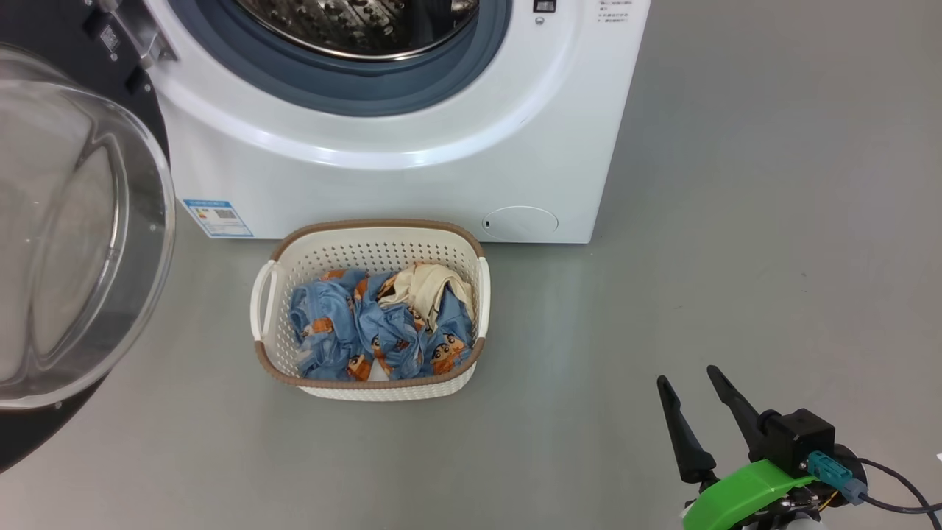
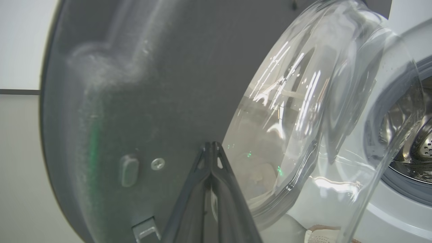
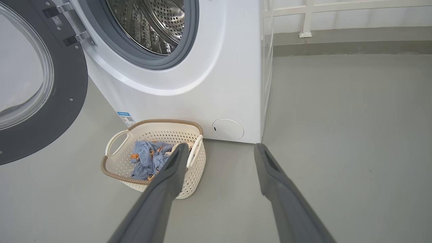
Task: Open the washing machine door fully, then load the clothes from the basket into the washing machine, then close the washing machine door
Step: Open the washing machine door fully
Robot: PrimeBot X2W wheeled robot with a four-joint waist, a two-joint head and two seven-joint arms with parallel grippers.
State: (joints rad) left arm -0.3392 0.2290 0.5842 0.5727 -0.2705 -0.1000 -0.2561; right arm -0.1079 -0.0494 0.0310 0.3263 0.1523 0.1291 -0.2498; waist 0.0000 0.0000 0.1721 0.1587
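washing machine door (image 1: pixel 73 221) stands open; left gripper (image 2: pixel 212 148), pinched shut at its inner face, probably to push it wider. right gripper (image 1: pixel 688 377) spread, empty. clothes (image 1: pixel 368 324) lie in basket (image 1: pixel 375 224) before washing machine (image 1: pixel 383 191).

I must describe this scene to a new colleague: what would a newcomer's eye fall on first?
First, the large round door with black rim and bulging clear glass bowl, swung open left of the big white front-loading washing machine. Next, the small cream-white perforated plastic basket on the floor before it, holding crumpled blue printed clothes. The right tool hangs open at lower right.
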